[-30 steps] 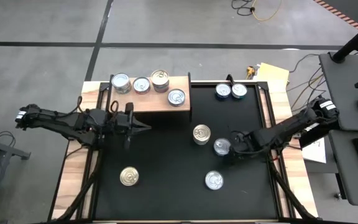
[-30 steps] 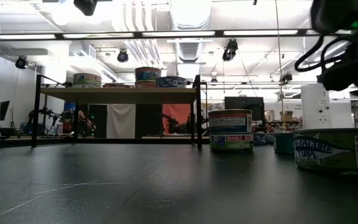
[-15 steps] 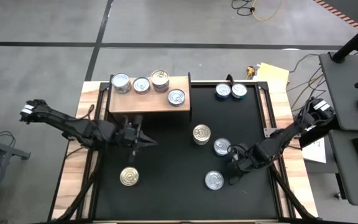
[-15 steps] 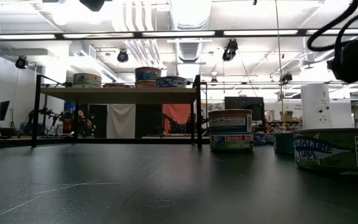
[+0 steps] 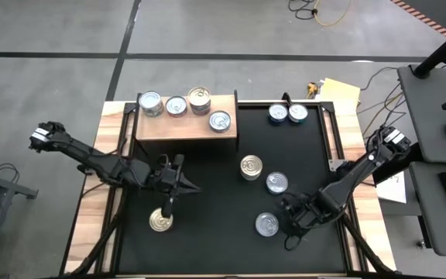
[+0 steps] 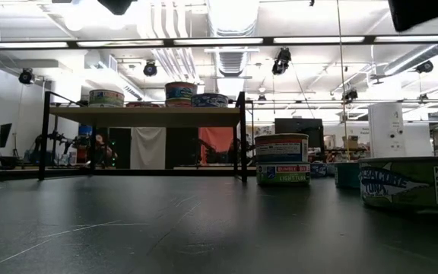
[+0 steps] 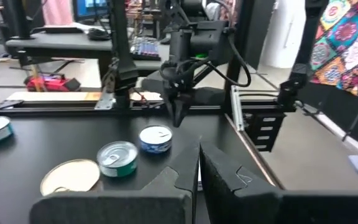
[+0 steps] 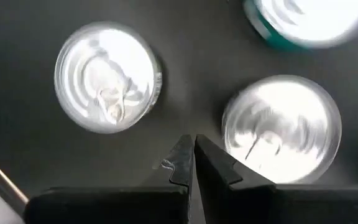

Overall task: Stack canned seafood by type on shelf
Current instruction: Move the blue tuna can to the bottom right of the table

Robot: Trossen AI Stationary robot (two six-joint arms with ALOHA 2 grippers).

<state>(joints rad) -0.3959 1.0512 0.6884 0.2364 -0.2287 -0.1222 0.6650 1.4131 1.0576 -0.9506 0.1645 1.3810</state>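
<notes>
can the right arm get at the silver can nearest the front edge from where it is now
Probably yes. The right end effector sits shut just beside that silver can, with bare black table around it and no other can between. It would need to open first.

Overhead layout. The shelf [image 5: 186, 125] stood at the table's [image 5: 207, 248] far left, bearing at least five cans [image 5: 220, 121]. Two cans [image 5: 278, 114] sat at the far right; three more (one stacked pair [image 5: 252, 167] among them) lay mid-table, and one can [image 5: 160, 220] lay near left.
</notes>
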